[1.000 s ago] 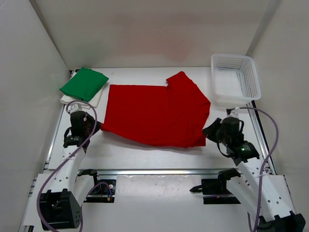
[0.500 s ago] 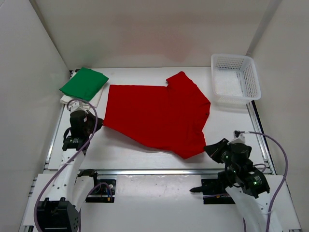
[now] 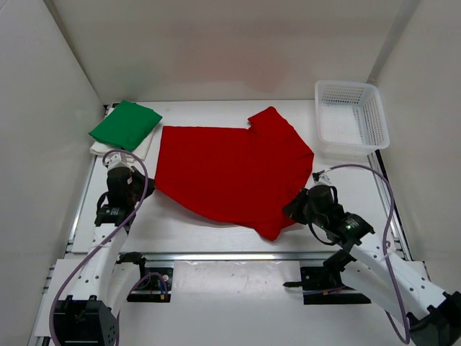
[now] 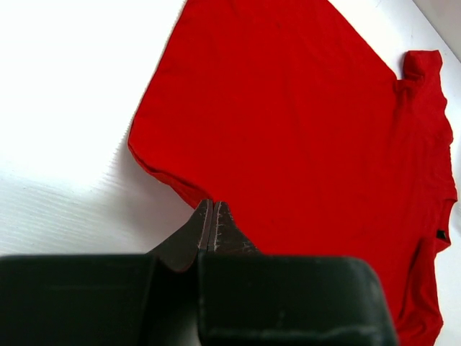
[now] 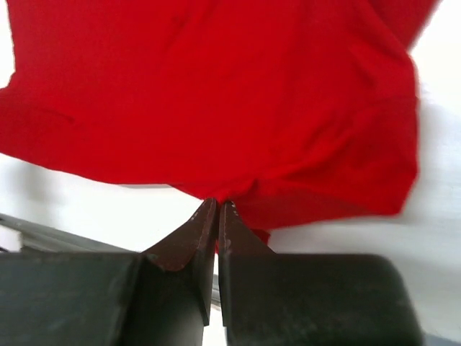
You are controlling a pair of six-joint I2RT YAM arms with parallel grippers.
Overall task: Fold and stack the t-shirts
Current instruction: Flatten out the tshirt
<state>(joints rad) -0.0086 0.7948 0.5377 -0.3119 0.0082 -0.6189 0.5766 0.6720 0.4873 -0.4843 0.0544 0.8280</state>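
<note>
Nearest the arm bases, the right gripper (image 5: pixel 217 207) has its two fingers pressed together on the near edge of the red shirt (image 3: pixel 230 169). The cloth bunches into small folds where they pinch it, and that corner hangs pulled toward the near right, with a narrow tongue of red below the fingertips. On the other side, the left gripper (image 4: pixel 211 210) is likewise closed, its fingertips meeting on the hem at the shirt's near left corner, well above the white table (image 3: pixel 187 223). The red shirt lies spread across the middle of the table between the two arms, mostly flat. Its left edge is straight, its near edge curves from one gripper to the other, and one sleeve sticks out at the far right. Farther back, in the far left corner, a folded green shirt (image 3: pixel 126 124) rests on top of a folded white shirt (image 3: pixel 144 150), whose edge shows beneath it; the pile lies just beside the red shirt's far left corner without touching it. In the far right corner sits a white mesh basket (image 3: pixel 347 84), apart from the sleeve.
</note>
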